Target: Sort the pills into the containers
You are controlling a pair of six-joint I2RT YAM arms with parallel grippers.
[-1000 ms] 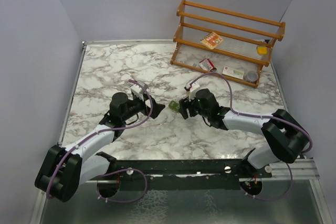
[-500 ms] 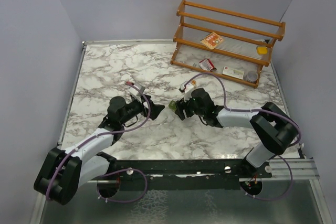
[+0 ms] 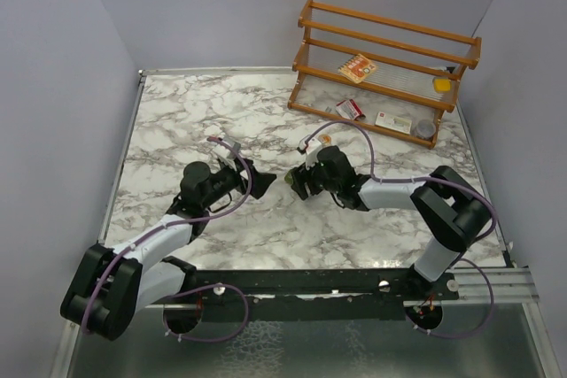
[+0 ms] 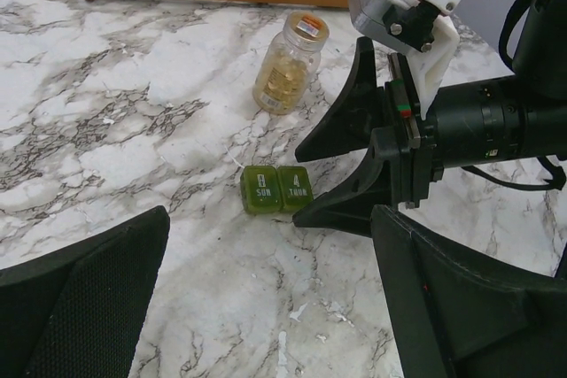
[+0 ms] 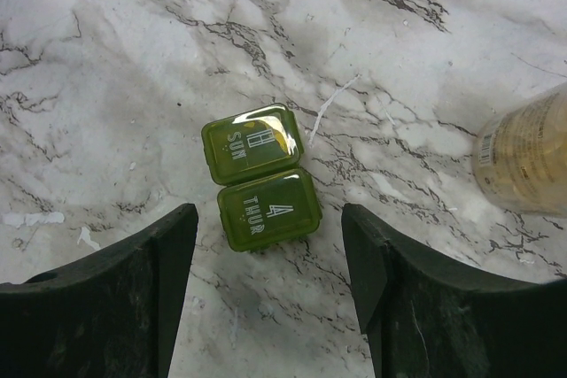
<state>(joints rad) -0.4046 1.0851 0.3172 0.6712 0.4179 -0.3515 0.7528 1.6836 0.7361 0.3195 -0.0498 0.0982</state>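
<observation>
The olive-green pill box (image 4: 276, 190), two closed compartments marked SUN and THUR, lies flat on the marble table; it also shows in the right wrist view (image 5: 260, 176). The yellow-orange pills (image 4: 283, 77) fill a clear bottle (image 4: 288, 64) with an orange cap, standing upright just behind the box (image 3: 324, 142). My right gripper (image 3: 297, 181) is open, low over the table, its fingertips (image 4: 306, 212) at the box's THUR end without closing on it. My left gripper (image 3: 260, 178) is open and empty, facing the box from the other side, a short way off.
A wooden rack (image 3: 385, 42) stands at the back right, holding red-and-white cartons (image 3: 350, 110), a yellow block (image 3: 441, 84) and a small grey jar (image 3: 425, 128). Grey walls close in the table on the left, back and right.
My right gripper has moved left up to the pill box, which now shows less from above. My left gripper has shifted slightly and stays open.
</observation>
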